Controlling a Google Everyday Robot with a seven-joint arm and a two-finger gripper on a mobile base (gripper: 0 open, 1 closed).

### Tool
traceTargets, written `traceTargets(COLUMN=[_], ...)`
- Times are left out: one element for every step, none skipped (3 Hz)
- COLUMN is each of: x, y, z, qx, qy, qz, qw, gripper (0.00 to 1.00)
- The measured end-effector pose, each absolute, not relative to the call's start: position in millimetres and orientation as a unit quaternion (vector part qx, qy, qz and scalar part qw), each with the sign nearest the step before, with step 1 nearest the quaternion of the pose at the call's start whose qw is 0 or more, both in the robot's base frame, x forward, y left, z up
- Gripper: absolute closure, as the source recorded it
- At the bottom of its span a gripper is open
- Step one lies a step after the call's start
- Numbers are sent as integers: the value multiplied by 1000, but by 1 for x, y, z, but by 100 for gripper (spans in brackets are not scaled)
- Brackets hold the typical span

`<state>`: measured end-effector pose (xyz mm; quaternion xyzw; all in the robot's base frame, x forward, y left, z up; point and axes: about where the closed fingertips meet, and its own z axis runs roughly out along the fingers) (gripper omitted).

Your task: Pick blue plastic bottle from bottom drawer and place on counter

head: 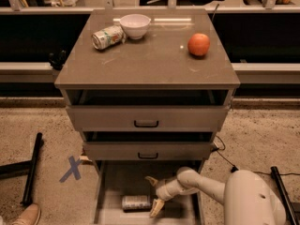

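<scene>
The blue plastic bottle [136, 202] lies on its side on the floor of the open bottom drawer [123, 179], near the drawer's front. My gripper [153, 194] is down inside the drawer, just right of the bottle. It is open, with one fingertip [151, 179] toward the back and the other [156, 209] toward the front. The fingers are not closed around the bottle. The counter [150, 64] is the cabinet's grey-brown top slab.
On the counter stand a dented green-and-white can [107, 36], a white bowl [135, 26] and an orange [198, 44]. Two upper drawers [146, 119] jut out slightly above the bottom drawer. A blue X [71, 168] marks the floor on the left, beside a black bar [31, 168].
</scene>
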<state>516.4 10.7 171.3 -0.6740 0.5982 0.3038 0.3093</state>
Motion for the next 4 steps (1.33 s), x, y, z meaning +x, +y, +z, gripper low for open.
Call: traceTargets(x=[512, 503, 497, 493], y=[24, 41, 54, 63], z=[168, 162, 153, 147], qx=[-677, -680, -681, -682], qy=[591, 589, 593, 594], qz=[312, 317, 321, 323], qw=[309, 300, 287, 279], gripper=[0, 0, 0, 16])
